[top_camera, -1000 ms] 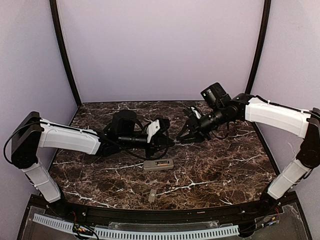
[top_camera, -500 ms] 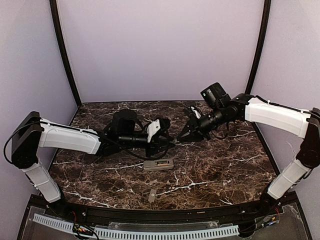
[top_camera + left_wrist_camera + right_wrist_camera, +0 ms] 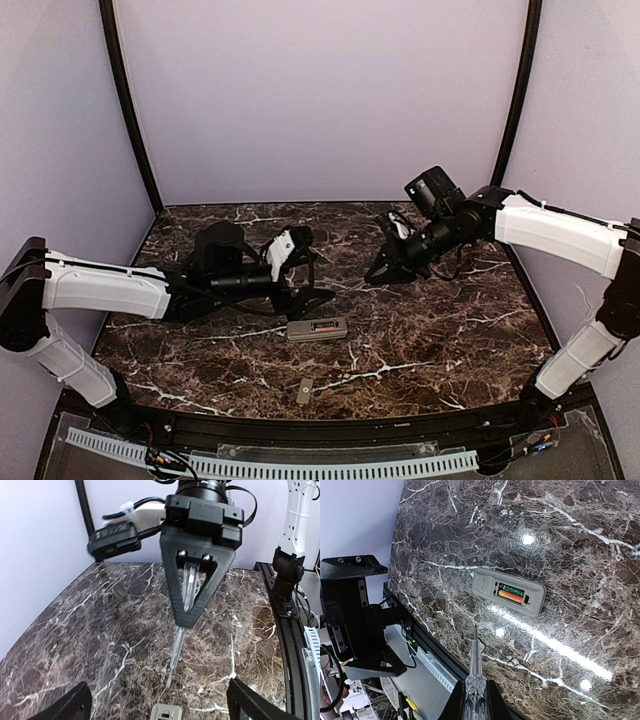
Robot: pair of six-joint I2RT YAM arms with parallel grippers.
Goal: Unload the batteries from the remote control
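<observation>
The remote control (image 3: 317,329) lies back up on the marble table, its compartment open. In the right wrist view the remote control (image 3: 535,602) shows both batteries seated inside: an orange-red one (image 3: 512,597) and a dark green one (image 3: 510,588). My right gripper (image 3: 385,268) (image 3: 474,706) hangs behind the remote, shut on a clear-handled screwdriver (image 3: 475,667) (image 3: 183,625) whose tip points down at the table. My left gripper (image 3: 312,268) (image 3: 159,692) is open, its fingers wide apart in the air well above the table, holding nothing.
A small flat grey cover piece (image 3: 304,392) lies near the table's front edge. Along that edge runs a black rail (image 3: 330,432) with a white perforated strip (image 3: 300,467). Lilac walls close in the back and sides.
My left gripper has gone from shut to wide open and its arm has drawn back to the left. The right gripper has closed further on the screwdriver and has shifted slightly right.
</observation>
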